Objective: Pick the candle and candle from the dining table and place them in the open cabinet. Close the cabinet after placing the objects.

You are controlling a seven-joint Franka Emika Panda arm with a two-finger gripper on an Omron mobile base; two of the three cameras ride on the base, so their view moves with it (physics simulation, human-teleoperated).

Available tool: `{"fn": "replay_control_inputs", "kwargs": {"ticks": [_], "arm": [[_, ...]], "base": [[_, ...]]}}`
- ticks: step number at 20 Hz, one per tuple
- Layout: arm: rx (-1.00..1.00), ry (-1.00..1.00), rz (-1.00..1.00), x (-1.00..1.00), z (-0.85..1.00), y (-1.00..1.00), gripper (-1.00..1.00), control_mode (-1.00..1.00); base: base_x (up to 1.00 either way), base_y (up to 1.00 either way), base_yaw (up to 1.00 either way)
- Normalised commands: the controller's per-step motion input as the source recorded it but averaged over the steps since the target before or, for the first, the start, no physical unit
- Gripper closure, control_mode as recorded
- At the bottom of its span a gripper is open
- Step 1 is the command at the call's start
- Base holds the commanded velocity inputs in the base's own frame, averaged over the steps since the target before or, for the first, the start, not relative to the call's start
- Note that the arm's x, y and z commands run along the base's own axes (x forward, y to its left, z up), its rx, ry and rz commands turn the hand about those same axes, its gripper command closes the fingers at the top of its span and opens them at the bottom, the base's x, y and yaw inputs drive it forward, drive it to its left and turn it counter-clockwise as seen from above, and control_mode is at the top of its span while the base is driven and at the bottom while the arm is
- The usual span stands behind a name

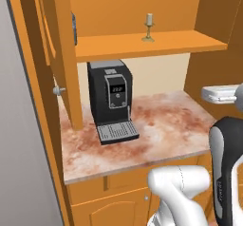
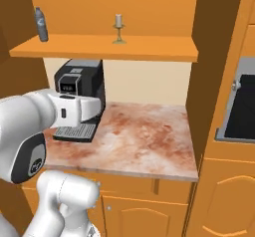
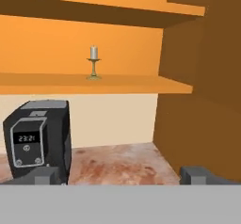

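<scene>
One candle (image 3: 94, 53) in its brass holder stands upright on the cabinet (image 2: 149, 47) shelf. I judge the first placing done; the olive candle is next, so I'd return to the table. My gripper (image 3: 122, 175) hangs wide and empty. Open counter (image 2: 144, 131) lies below, a coffee machine (image 1: 110, 99) left, a door (image 1: 61, 54) ajar.
</scene>
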Motion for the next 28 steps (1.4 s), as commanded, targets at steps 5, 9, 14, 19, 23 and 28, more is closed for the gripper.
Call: {"fn": "replay_control_inputs", "kwargs": {"ticks": [5, 9, 14, 19, 23, 28], "arm": [[0.0, 0.0, 0.0, 0.0, 0.0, 0.0, -1.0, 1.0], [0.0, 0.0, 0.0, 0.0, 0.0, 0.0, -1.0, 1.0], [0.0, 0.0, 0.0, 0.0, 0.0, 0.0, -1.0, 1.0], [0.0, 0.0, 0.0, 0.0, 0.0, 0.0, -1.0, 1.0], [0.0, 0.0, 0.0, 0.0, 0.0, 0.0, -1.0, 1.0], [0.0, 0.0, 0.0, 0.0, 0.0, 0.0, -1.0, 1.0]], "base": [[-0.98, 0.0, -0.29], [-0.73, 0.12, -0.36], [-0.74, 0.45, -0.42], [-0.63, 0.72, -0.38], [-0.37, 0.92, -0.33], [-0.43, 0.87, -0.35]]}}
